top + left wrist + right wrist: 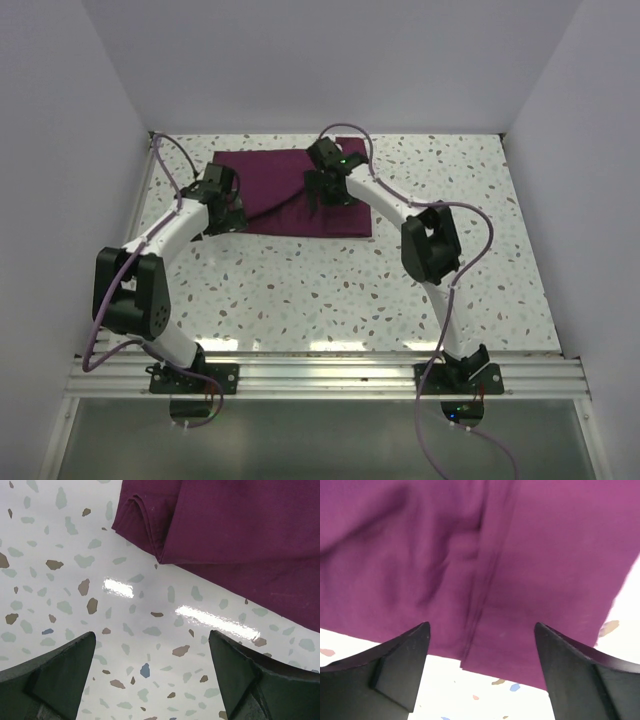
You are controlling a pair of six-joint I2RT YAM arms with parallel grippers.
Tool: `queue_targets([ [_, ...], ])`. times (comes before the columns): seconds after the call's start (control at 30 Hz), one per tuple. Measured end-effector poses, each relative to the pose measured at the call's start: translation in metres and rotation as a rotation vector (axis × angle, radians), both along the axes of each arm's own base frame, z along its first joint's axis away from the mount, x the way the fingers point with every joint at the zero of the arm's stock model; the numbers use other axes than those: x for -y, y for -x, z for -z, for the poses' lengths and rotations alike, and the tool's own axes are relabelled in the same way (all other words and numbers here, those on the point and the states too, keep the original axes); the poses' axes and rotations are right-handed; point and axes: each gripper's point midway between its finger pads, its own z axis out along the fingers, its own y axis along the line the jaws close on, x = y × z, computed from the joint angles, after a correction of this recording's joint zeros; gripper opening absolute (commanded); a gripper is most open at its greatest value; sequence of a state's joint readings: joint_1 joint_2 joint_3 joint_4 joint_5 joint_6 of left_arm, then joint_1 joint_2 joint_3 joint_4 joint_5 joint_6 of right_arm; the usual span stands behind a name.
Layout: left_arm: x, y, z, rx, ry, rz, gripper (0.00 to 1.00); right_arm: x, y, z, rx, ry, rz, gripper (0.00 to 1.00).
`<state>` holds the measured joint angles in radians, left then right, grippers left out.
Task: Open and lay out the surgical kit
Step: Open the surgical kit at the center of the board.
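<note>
The surgical kit is a dark maroon cloth wrap (275, 172) lying folded flat at the back middle of the speckled table; no instruments show. In the left wrist view a folded corner of the wrap (160, 550) lies just ahead of my left gripper (152, 650), which is open over bare tabletop at the wrap's left front edge (230, 212). My right gripper (480, 640) is open and hovers over the wrap's front edge, where a fold seam (485, 580) runs between the fingers. From above, the right gripper (325, 195) sits over the wrap's right part.
The terrazzo table (300, 290) is boxed in by white walls on the left, back and right. An aluminium rail (320, 375) with both arm bases runs along the near edge. Purple cables loop off each arm.
</note>
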<state>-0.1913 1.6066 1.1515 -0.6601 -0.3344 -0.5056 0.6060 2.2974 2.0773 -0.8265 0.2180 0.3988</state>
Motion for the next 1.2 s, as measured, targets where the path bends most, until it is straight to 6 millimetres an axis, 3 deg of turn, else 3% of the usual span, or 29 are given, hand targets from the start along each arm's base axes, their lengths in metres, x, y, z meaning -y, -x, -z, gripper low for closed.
queue_targets([
  [0.13,-0.001,0.003,-0.002,0.001,0.000,0.000,0.99,-0.009,0.016,0.021,-0.042,0.050,-0.030,0.76],
  [0.17,-0.001,0.003,-0.003,0.002,0.001,0.000,0.99,-0.011,0.019,0.026,-0.052,0.063,-0.035,0.66],
  [0.23,0.000,0.003,-0.005,0.008,0.003,0.001,0.99,-0.011,0.022,0.038,-0.071,0.084,-0.042,0.56],
  [0.27,0.000,0.003,-0.007,0.011,0.004,0.002,0.99,-0.010,0.023,0.044,-0.080,0.095,-0.042,0.39],
  [0.37,0.000,0.003,-0.010,0.020,0.010,0.003,0.99,-0.001,0.021,0.051,-0.085,0.133,-0.037,0.19],
  [0.5,0.001,0.004,-0.011,0.022,0.014,0.005,0.99,0.001,0.018,0.049,-0.079,0.137,-0.039,0.02],
  [0.83,0.002,0.004,-0.010,0.018,0.016,0.007,0.99,0.004,0.017,0.040,-0.063,0.162,-0.044,0.00],
  [1.1,0.002,0.001,0.000,-0.012,0.008,0.009,0.98,0.014,0.018,-0.016,0.019,0.147,-0.032,0.05],
  [1.2,0.003,-0.002,-0.003,-0.004,0.009,0.010,0.98,0.021,0.019,-0.028,0.035,0.149,-0.021,0.06],
])
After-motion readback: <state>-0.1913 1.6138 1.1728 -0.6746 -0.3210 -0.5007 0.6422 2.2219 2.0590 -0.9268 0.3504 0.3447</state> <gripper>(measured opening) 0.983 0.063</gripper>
